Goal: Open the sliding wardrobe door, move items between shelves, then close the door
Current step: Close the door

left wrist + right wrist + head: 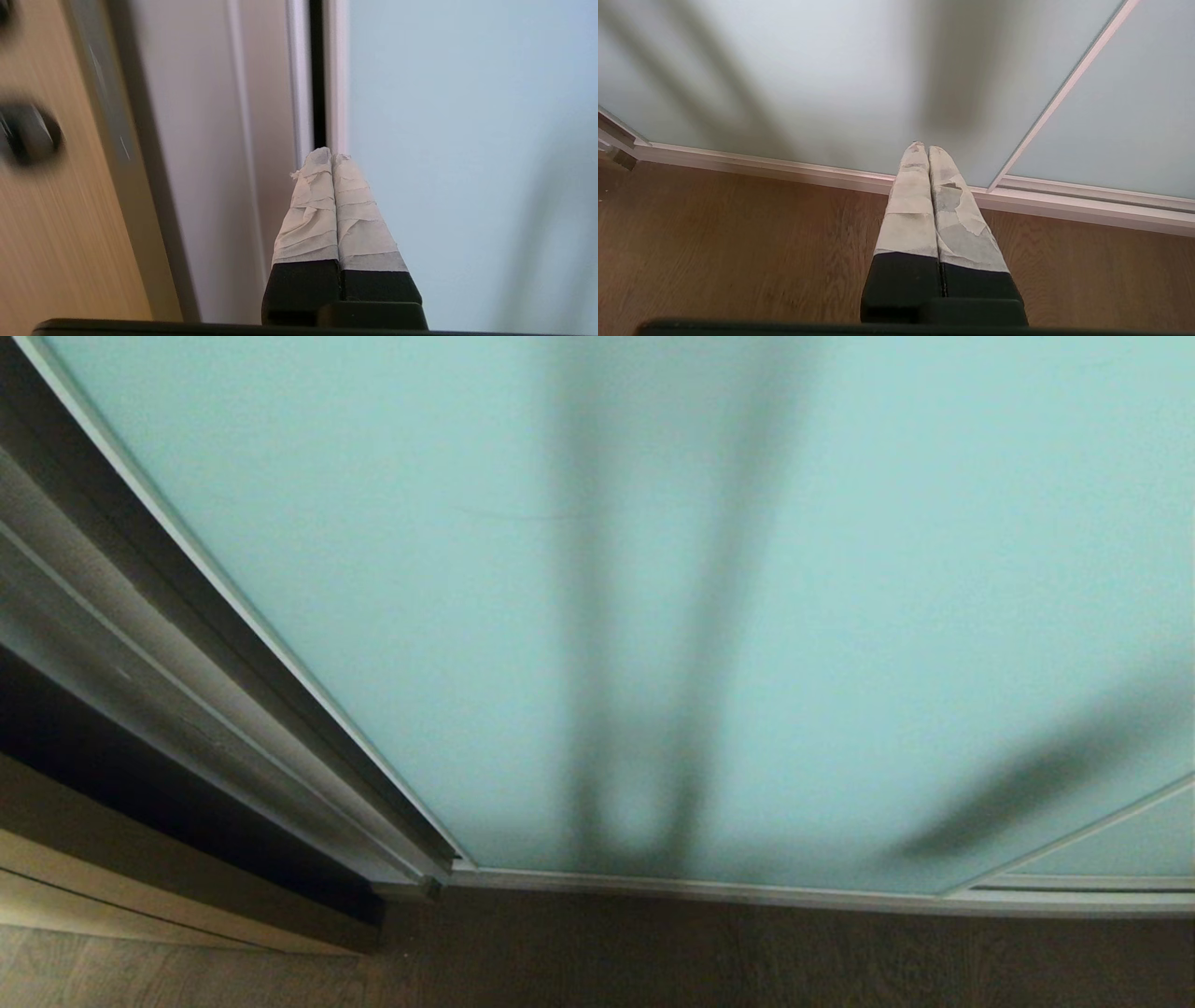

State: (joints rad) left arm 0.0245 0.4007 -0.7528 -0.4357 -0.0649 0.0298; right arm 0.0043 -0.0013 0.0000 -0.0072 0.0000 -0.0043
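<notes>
The sliding wardrobe door (709, 579) is a frosted pale blue-green glass panel in a thin silver frame, and it fills most of the head view. Neither arm shows there. In the left wrist view my left gripper (331, 156) is shut and empty, its taped fingertips pointing at the dark gap beside the sliding wardrobe door's (467, 140) left frame edge. In the right wrist view my right gripper (927, 148) is shut and empty, hanging over the wooden floor near the sliding wardrobe door's (831, 70) bottom rail. The items and the shelves are hidden.
A light wood panel (51, 224) with a dark round knob (29, 133) stands left of the door frame. A second glass panel (1125, 116) overlaps at the right. Brown wooden floor (738, 242) runs along the silver bottom rail (709, 889). Dark shadows fall across the glass.
</notes>
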